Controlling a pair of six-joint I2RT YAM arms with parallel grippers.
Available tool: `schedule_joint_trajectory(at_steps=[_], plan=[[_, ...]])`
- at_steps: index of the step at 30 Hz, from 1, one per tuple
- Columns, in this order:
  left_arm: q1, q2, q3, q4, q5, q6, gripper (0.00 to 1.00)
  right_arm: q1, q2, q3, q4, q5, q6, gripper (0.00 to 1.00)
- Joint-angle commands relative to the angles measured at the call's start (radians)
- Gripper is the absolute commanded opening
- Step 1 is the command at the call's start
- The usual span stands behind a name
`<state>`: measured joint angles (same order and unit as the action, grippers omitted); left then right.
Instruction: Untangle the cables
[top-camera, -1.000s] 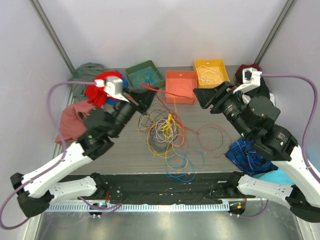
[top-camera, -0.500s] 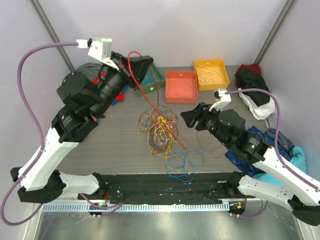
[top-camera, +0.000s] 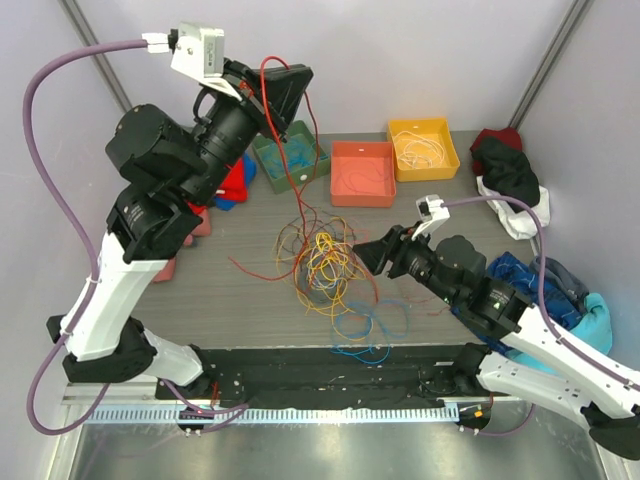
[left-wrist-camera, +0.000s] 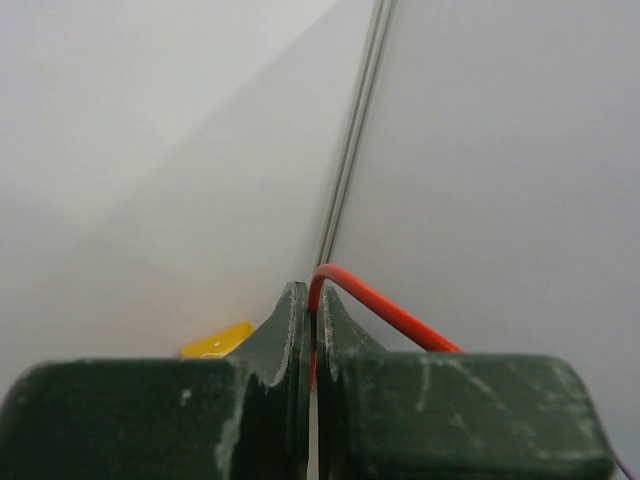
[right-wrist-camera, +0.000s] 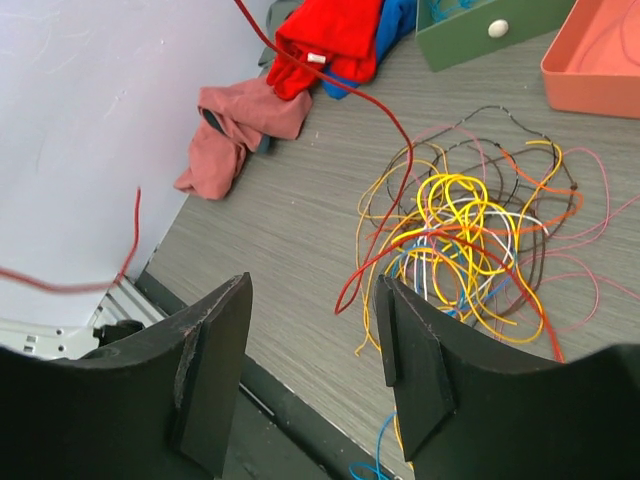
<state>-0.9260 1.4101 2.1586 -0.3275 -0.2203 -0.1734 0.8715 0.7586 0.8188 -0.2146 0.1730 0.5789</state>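
**Untangling stage, 2 arms.** The left gripper (left-wrist-camera: 311, 318) is raised high above the far left part of the tabletop (top-camera: 230, 300). Its jaws are clenched on a red cable (top-camera: 291, 170). In the left wrist view the wire is pinched between the 2 closed fingertips and arches out to the right.

From the grip the red cable hangs down to the tangle of cables (top-camera: 325, 262). This is a loose heap of yellow, orange, white, brown and pink loops at the middle of the tabletop. A red strand trails from the heap toward the left edge, and a blue cable (top-camera: 362, 350) lies by the near edge.

The right gripper (right-wrist-camera: 313, 290) hovers well above the tabletop, just right of the heap, with jaws parted and nothing between them. Its tips appear clear of every loop, though the overhead view is too coarse to be sure.

Along the far edge stand 3 bins:
- a green bin (right-wrist-camera: 470, 35);
- an orange bin (top-camera: 335, 175);
- a yellow bin (top-camera: 423, 124) with pale wires (top-camera: 420, 150) coiled inside.

A red cloth (top-camera: 232, 180) and a pink cloth (right-wrist-camera: 235, 130) lie near the left edge.
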Motion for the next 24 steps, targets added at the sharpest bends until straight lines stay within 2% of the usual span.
schedule_joint_trajectory(at_steps=[1, 5, 9, 21, 24], plan=[[0.006, 0.012, 0.047, 0.028, 0.003, 0.046, 0.0, 0.004, -0.028, -0.053, 0.087, -0.055, -0.021, 0.6], [0.006, 0.033, 0.098, 0.036, 0.009, 0.054, 0.0, 0.004, -0.045, -0.173, 0.165, -0.032, -0.027, 0.61], [0.004, 0.053, 0.139, 0.047, 0.053, 0.038, 0.0, 0.004, 0.03, -0.205, 0.282, 0.035, -0.103, 0.63], [0.004, 0.046, 0.133, 0.048, 0.095, 0.0, 0.0, 0.003, 0.474, -0.008, 0.492, 0.215, -0.243, 0.64], [0.004, 0.038, 0.122, 0.048, 0.101, -0.005, 0.0, -0.002, 0.53, 0.003, 0.593, 0.246, -0.29, 0.65]])
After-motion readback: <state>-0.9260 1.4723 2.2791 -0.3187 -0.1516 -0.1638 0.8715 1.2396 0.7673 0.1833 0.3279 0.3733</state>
